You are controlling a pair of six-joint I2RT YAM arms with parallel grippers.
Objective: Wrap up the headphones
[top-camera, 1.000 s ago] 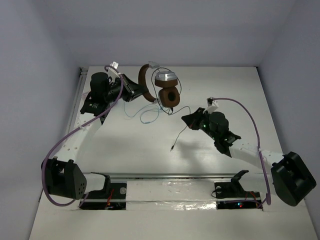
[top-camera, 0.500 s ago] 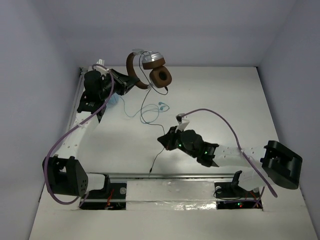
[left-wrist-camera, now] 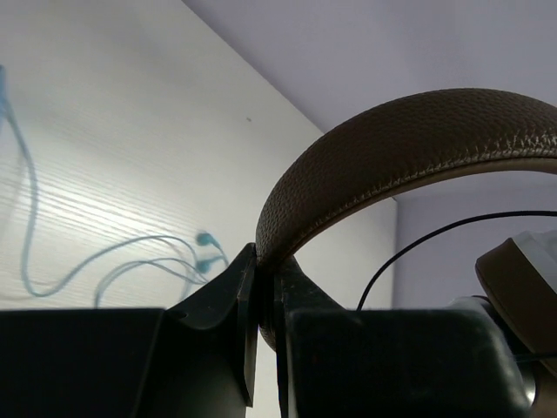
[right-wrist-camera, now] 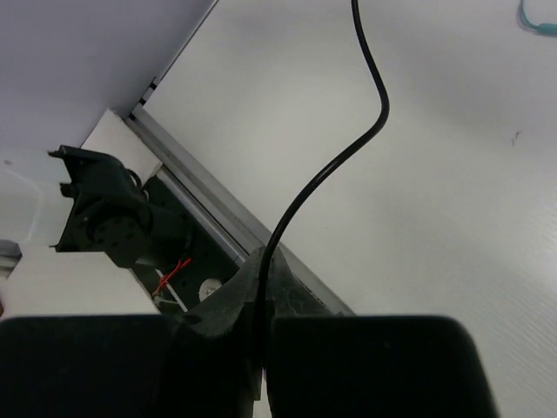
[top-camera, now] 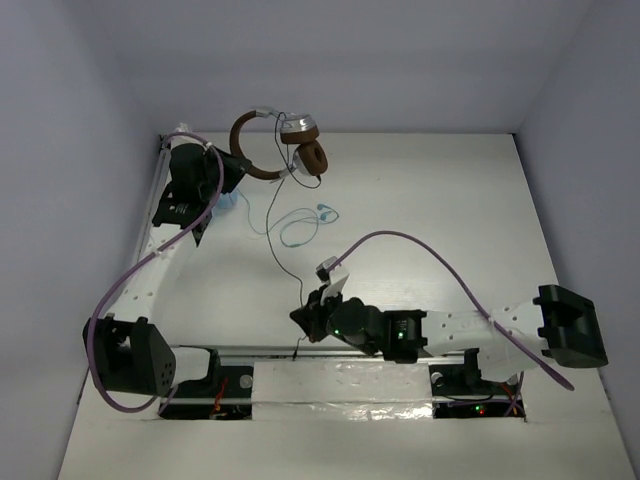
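Right gripper, pinching the cable, has drawn it out nearward for winding; left gripper clamps the headphones by the headband.

The right arm's fingers, at the bottom centre, are pinched together on the thin black cable. The cable rises from between them, bends right, then runs off the top edge over the white table. A teal earbud shows at upper right. A metal rail and a black mount with red wires sit at left.
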